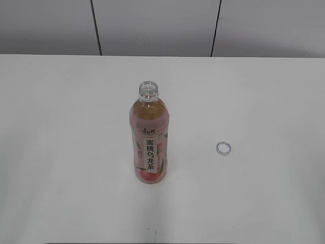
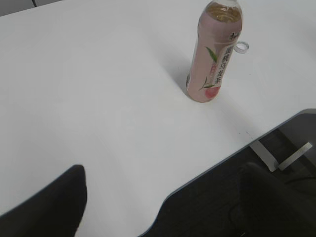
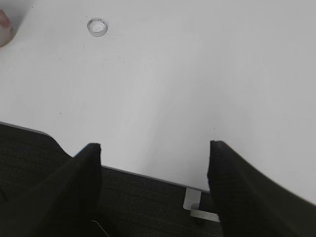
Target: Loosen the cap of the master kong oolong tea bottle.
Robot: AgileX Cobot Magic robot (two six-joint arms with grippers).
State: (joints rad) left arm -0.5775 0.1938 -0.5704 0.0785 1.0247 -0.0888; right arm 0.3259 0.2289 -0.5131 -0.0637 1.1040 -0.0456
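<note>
- The bottle (image 1: 149,136) stands upright near the middle of the worktop (image 1: 61,127), a slim clear plastic cylinder with a slightly narrowed waist and a rounded shoulder.
- Its neck is open: the threaded clear rim shows at the top with nothing on it, and pale amber tea fills it up to the shoulder.
- A glossy pink label wraps the body, printed with a peach and green leaves, and a white vertical strip carries black Chinese characters.
- The cap (image 1: 223,148) lies on the worktop well apart from the bottle, to its right in the exterior view. It is a small white ring-like round, its hollow side up.
- The worktop is smooth, matte white, with a rounded cut-out edge over dark flooring seen from both wrist cameras.
- Left end effector (image 2: 163,197): two dark, blunt fingers (image 2: 54,207) spread wide at the bottom of its view, released, holding nothing; the bottle (image 2: 215,54) sits far ahead.
- Right end effector (image 3: 154,173): matte black fingers (image 3: 79,187) spread apart, released and empty, over the worktop edge; the cap (image 3: 97,26) lies far ahead.
</note>
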